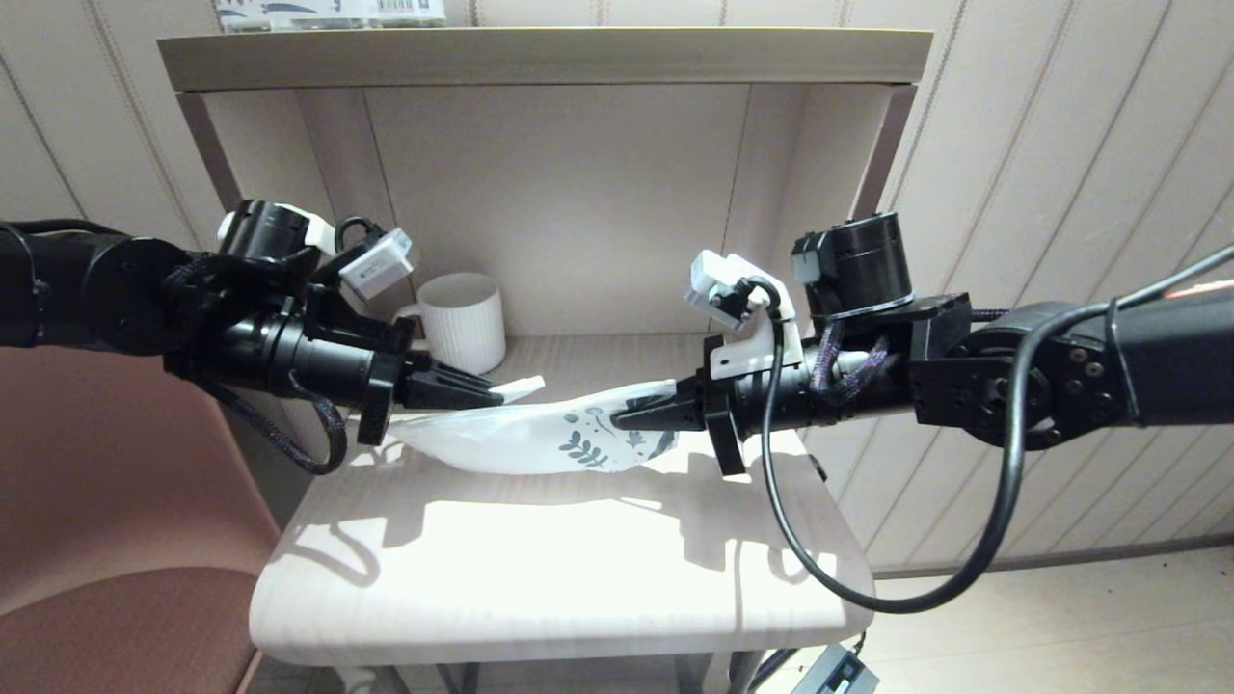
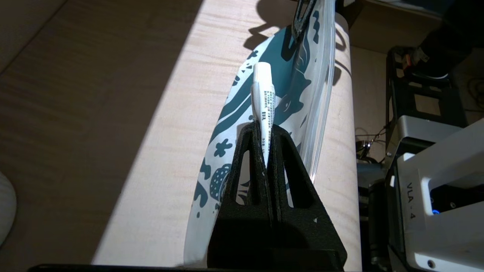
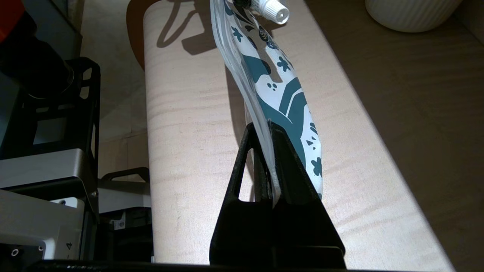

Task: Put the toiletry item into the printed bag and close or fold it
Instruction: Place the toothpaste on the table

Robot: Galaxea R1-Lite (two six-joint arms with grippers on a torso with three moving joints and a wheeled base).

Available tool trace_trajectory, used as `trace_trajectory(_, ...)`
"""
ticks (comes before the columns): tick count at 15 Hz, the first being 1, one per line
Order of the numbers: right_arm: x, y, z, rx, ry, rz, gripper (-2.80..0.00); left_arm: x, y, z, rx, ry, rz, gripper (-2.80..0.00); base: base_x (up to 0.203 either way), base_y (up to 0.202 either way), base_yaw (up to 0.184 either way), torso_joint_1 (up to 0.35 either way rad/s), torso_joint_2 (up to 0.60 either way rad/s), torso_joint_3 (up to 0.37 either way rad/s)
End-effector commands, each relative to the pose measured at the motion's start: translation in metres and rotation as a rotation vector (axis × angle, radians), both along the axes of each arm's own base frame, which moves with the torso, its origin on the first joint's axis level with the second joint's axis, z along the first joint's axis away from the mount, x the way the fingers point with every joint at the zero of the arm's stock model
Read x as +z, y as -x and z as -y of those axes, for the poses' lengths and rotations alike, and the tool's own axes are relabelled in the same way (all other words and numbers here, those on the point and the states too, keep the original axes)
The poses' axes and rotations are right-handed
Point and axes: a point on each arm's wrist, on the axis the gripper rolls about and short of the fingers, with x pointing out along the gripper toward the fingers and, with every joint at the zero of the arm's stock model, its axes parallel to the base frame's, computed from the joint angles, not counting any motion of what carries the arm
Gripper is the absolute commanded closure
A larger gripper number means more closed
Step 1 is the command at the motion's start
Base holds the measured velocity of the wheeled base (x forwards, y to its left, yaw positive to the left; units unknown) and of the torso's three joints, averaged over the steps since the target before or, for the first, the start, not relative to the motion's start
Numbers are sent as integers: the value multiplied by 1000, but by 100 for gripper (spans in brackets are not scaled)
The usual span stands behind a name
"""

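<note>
The right gripper is carrying the bag [image 1: 540, 439], white with teal leaf print, which is sagging between both arms above the top. The right gripper [image 1: 627, 416] is pinching the bag's printed end. The left gripper [image 1: 492, 393] is clamping the packet [image 1: 519, 387], a thin white printed tube, just over the bag's other end. The mug [image 1: 463, 321] is standing behind. Fingers are hiding the packet's lower part.

White ribbed mug [image 1: 466, 320] on table [image 1: 540, 578]
</note>
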Motion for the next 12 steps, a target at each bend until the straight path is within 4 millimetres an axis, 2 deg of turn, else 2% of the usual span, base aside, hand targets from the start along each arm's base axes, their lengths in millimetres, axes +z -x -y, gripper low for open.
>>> trace_trajectory(1,-1,0,-1,7,-1,0,0,-4,-2,0,-5,1,-11,0,0,0,0,0,0,0)
trace_trajectory(5,0,0,-1,6,-2,2,0,-9,1,2,-12,-4,-35,0,0,0,0,0,0,0)
trace_trajectory(9,7,-4,-3,-12,-9,29,0,-13,15,9,-39,-14,-57,0,0,0,0,0,0,0)
trace_trajectory(12,3,-6,-4,-85,36,78,0,-1,15,10,-40,-5,-14,0,0,0,0,0,0,0)
